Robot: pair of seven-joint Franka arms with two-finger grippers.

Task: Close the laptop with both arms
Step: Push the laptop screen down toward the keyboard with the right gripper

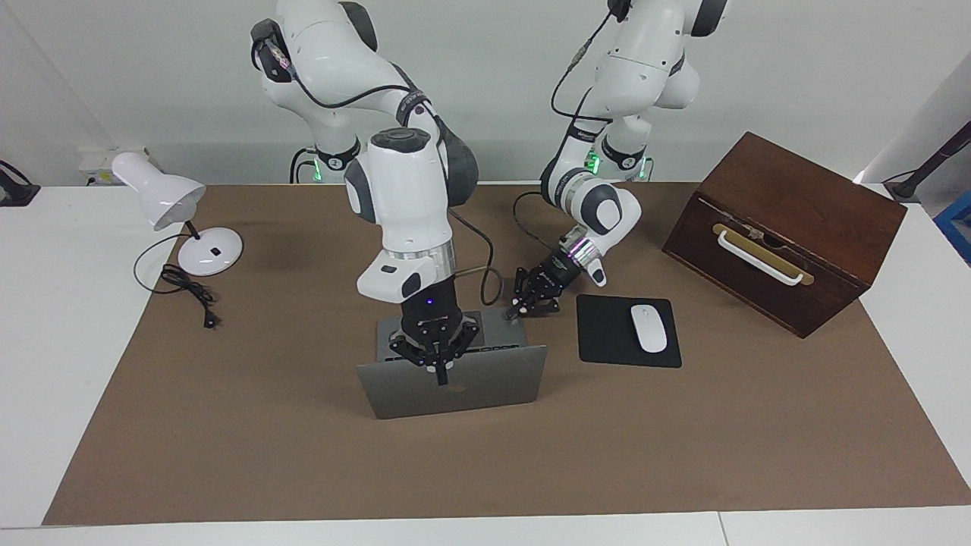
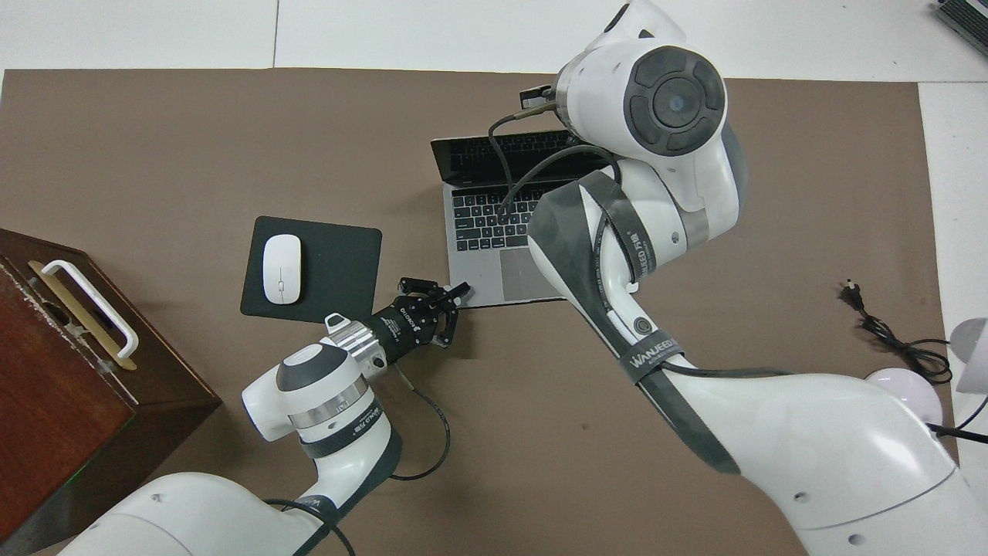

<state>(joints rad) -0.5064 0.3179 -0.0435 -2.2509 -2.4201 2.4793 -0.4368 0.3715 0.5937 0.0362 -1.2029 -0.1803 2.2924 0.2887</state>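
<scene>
Overall, the white desk [image 1: 45, 318] carries a matte brown mat [image 1: 683, 440] over most of its top, with a plain pale wall rising at the robots' end. The thin silver-grey metal laptop [image 1: 455, 388] stands open near the middle of the mat, its lid with a dark logo turned away from the robots and its grey keyboard deck [image 2: 482, 216] facing them. The right tool [image 1: 441, 373], fingertips together and holding nothing, sits at the lid's top edge. The left tool [image 1: 519, 307], likewise closed and empty, rests at the deck's near corner, toward the left arm's end. Beside the laptop at that end lies a flat black square mouse pad [image 1: 607, 334] bearing a smooth white mouse [image 1: 648, 327]. A dark wooden box with a white handle [image 1: 781, 227] stands shut, contents unseen. A small white desk lamp [image 1: 178, 208] occupies the right arm's end.
</scene>
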